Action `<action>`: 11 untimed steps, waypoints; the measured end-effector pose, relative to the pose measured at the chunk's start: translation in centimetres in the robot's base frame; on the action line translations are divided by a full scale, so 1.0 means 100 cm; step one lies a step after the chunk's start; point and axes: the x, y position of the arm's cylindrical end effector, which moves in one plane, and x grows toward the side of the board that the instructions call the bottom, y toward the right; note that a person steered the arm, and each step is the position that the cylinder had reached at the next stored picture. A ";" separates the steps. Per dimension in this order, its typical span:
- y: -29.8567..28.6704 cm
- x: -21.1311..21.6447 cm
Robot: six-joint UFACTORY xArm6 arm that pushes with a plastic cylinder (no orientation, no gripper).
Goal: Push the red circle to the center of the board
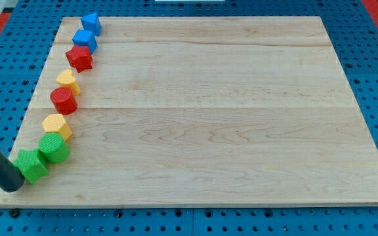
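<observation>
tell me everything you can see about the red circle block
The red circle is a short, solid-looking cylinder in matte red with a flat round top, standing upright. It sits near the view's left edge of the wooden board, midway in a line of blocks, far from the board's center. A yellow block lies just above it and another yellow block just below, both close or touching; I cannot tell which. My tip rests well away, near the board's bottom left corner, beside the green star.

red circle (63,100), my tip (12,188) beside green star (31,164)
</observation>
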 end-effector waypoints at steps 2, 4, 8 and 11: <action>0.002 -0.068; -0.034 -0.103; 0.095 -0.162; 0.139 -0.113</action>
